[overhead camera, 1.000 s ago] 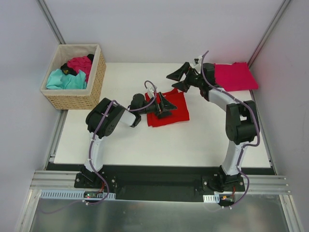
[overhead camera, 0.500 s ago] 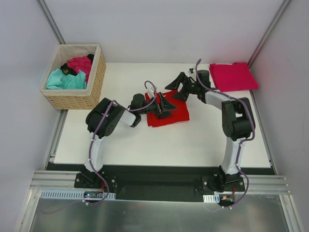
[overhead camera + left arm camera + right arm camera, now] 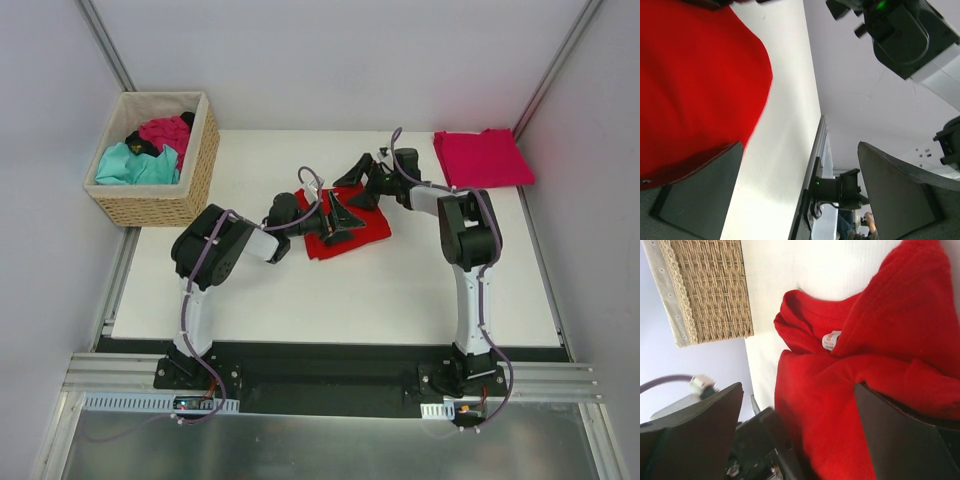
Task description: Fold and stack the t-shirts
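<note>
Left gripper (image 3: 338, 218) gapes wide, red shirt (image 3: 368, 228) right at its tips. One jaw may be under the hem, but that's hard to confirm. Right gripper (image 3: 356, 183) is also spread wide, low over the far edge. Pinch only one layer and the fold drags open. The wrists are near enough to clash.

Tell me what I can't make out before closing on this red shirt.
Top view: middle folds of the bright red cloth t-shirt, covered by the left fingers and right fingers.
Top view: the black t-shirt in the tan woven wicker basket, mostly buried under others.
Left wrist view: most of the red shirt, cut off by frame edges.
Right wrist view: print on the white neck label, too small.
</note>
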Tool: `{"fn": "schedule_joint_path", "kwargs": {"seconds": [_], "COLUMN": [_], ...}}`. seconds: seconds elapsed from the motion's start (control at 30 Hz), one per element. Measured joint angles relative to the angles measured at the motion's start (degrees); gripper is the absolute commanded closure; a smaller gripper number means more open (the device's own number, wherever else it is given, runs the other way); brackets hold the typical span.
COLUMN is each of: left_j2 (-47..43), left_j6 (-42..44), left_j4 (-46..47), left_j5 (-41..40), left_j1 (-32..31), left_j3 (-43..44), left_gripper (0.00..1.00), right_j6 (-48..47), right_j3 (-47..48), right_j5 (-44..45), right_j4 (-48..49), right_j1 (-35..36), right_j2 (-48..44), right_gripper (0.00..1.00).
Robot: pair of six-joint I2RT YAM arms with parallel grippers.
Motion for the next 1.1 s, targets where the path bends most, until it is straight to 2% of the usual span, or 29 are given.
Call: {"fn": "schedule_joint_path", "kwargs": {"seconds": [0.23, 0.33, 0.43, 0.63, 0.87, 1.1], "left_j2": [-14.9, -17.3, -14.4, -1.3, 0.5, -3.8], "left_j6": [6.5, 9.5, 10.1, 8.0, 6.1, 5.5], "left_j4": [-10.0, -11.9, -10.9, -2.8, 2.5, -1.7], "left_j5": [-0.7, -1.3, -1.8, -1.7, -1.0, -0.6], "left_j1": [-0.5, -0.7, -0.7, -0.6, -0.7, -0.8], "left_j3": [-6.7, -7.2, -7.2, -7.0, -6.0, -6.7], "left_gripper": [0.01, 0.01, 0.01, 0.01, 0.01, 0.01], "right_j6": [-1.3, -2.1, -3.3, -6.2, -9.1, -11.6], "right_j3": [0.7, 0.3, -1.3, -3.5, -5.2, -5.5], "right_j5": [2.5, 3.5, 5.3, 8.4, 10.4, 12.0], "right_j4": [-0.2, -0.2, -0.3, -3.9, -7.5, -11.7], "right_j1": [0.1, 0.2, 0.2, 0.1, 0.0, -0.2], "right_j2": [0.1, -0.4, -2.1, -5.6, -9.5, -17.6], "right_gripper": [0.02, 0.02, 0.02, 0.02, 0.03, 0.03]}}
